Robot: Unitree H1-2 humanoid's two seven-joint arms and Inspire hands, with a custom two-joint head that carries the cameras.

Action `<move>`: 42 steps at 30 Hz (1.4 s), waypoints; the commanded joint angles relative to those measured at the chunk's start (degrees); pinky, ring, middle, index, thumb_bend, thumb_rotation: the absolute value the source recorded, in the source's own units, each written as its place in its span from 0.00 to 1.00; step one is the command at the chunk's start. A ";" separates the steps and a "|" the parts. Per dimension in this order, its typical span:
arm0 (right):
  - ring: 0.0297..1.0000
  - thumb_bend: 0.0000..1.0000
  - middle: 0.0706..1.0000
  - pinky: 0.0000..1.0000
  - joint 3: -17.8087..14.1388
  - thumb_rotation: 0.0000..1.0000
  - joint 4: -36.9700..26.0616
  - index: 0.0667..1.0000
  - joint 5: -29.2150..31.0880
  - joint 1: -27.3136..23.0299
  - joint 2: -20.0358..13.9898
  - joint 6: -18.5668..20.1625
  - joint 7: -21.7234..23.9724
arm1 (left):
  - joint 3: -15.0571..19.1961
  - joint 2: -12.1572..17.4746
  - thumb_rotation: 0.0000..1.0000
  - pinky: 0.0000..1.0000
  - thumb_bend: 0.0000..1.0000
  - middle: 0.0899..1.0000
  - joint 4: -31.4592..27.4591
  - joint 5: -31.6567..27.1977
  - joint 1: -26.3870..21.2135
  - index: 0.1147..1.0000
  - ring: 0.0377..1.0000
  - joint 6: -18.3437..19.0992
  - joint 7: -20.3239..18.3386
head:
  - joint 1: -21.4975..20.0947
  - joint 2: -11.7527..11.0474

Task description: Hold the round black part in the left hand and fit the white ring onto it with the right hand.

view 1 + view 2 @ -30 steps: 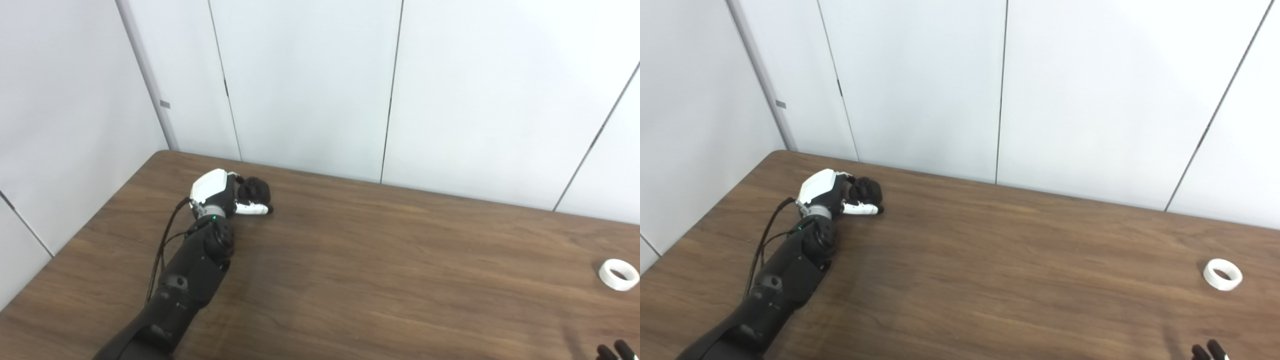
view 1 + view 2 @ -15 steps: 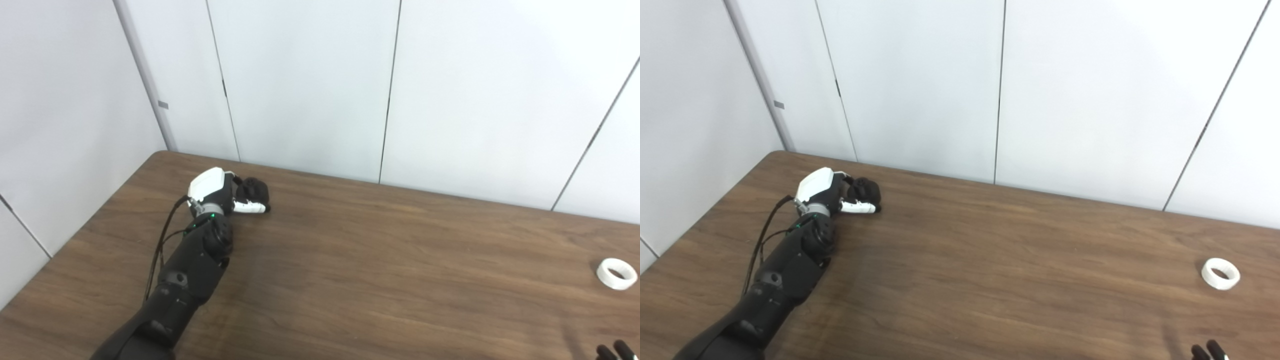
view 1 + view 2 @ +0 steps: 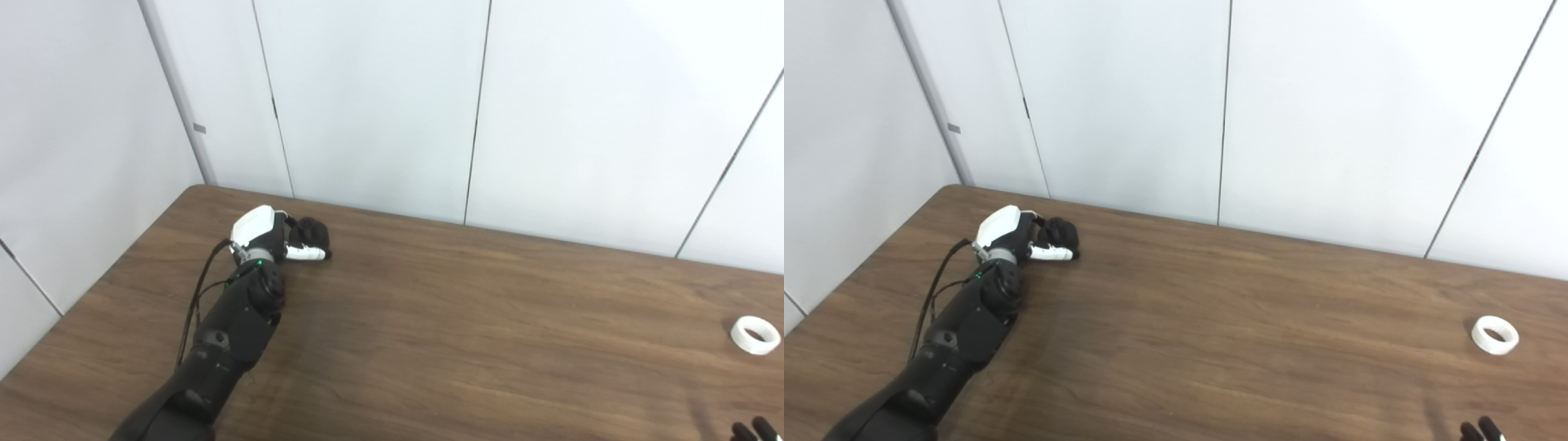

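The round black part (image 3: 311,231) rests on the brown table (image 3: 465,318) near its far left corner. My left hand (image 3: 269,234), white-backed with black fingers, is open around this part, its thumb lying across the front. Most of the part shows between the fingers. The white ring (image 3: 755,335) lies flat on the table at the far right, on its own. Of my right hand (image 3: 752,430), only dark fingertips show at the bottom right corner, well short of the ring; whether they are open or closed is not visible.
White wall panels (image 3: 380,104) stand right behind the table's far edge and along its left side, close to the left hand. My left forearm (image 3: 233,324) lies diagonally over the table's left part. A wide stretch of bare wood separates the two hands.
The left hand's fingers have drawn a little closer around the black part. The view has shifted slightly. The ring and the right fingertips stay where they were.
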 commanded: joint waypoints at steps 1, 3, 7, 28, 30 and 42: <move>0.95 0.50 0.93 0.95 0.13 1.00 -0.03 0.96 0.00 0.99 0.64 -1.51 -0.24 | 0.51 1.29 0.37 1.00 0.92 0.88 -0.43 0.03 -4.02 0.72 0.97 -0.43 1.64 | 0.03 0.03; 0.95 0.50 0.93 0.95 0.13 1.00 0.05 0.96 0.27 0.97 0.65 -1.55 -0.16 | 0.44 1.32 0.37 1.00 0.92 0.87 -0.76 -0.38 -3.89 0.72 0.97 -0.38 1.56 | 0.03 0.03; 0.95 0.48 0.94 0.95 0.14 1.00 -0.09 0.96 0.37 1.06 0.67 -1.38 -0.16 | 0.34 1.37 0.36 1.00 0.91 0.87 -0.83 -0.69 -3.83 0.71 0.97 -0.29 1.72 | 0.03 0.03; 0.94 0.51 0.93 0.95 0.08 1.00 0.11 0.95 0.35 0.96 0.67 -1.48 -0.25 | 0.00 1.60 0.23 1.00 0.81 0.83 0.48 -0.97 -4.47 0.57 0.95 -0.87 2.69 | 0.12 0.03; 0.95 0.51 0.93 0.95 0.05 1.00 0.12 0.96 0.66 0.98 0.60 -1.44 -0.13 | 0.72 1.41 0.10 1.00 0.58 0.83 0.93 -1.83 -4.58 0.45 0.95 -1.54 3.19 | 0.17 0.05; 0.94 0.50 0.94 0.94 0.20 1.00 0.17 0.97 0.07 1.06 0.38 -1.57 -0.03 | 0.80 1.62 0.05 1.00 0.52 0.77 1.47 -2.85 -4.01 0.42 0.90 -4.58 5.48 | 0.01 -0.04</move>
